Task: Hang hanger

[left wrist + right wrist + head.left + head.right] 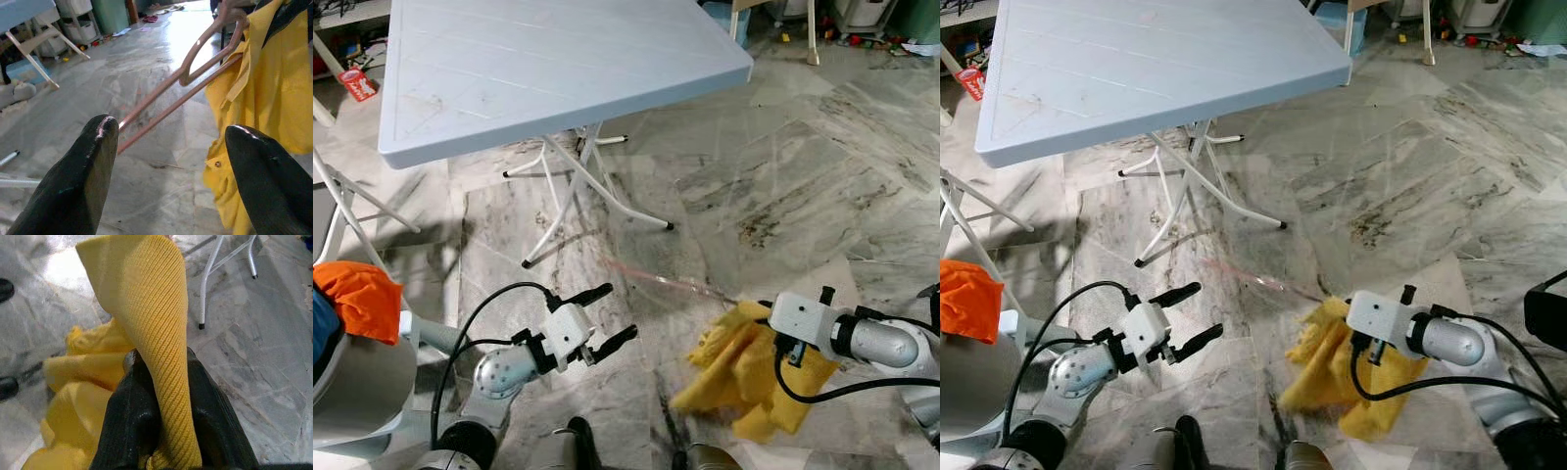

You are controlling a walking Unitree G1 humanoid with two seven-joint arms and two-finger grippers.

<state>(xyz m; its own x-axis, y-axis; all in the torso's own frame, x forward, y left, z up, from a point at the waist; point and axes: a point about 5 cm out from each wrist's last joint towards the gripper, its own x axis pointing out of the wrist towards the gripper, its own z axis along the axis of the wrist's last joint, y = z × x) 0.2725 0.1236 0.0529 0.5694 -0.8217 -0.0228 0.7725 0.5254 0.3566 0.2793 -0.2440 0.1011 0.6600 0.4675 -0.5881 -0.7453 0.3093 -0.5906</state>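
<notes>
The right gripper (164, 431) was clamped on the yellow garment (749, 377), which carried the pink hanger (195, 73) above the marble floor (783, 176). The left gripper (600, 316) gaped empty toward the hanger's arm. It probably needed to close squarely on that arm before any lifting.

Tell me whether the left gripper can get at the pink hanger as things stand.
Probably yes. The left gripper is open and the pink hanger, carrying the yellow garment that the right gripper pinches, points toward the gap between its fingers, with nothing between.
</notes>
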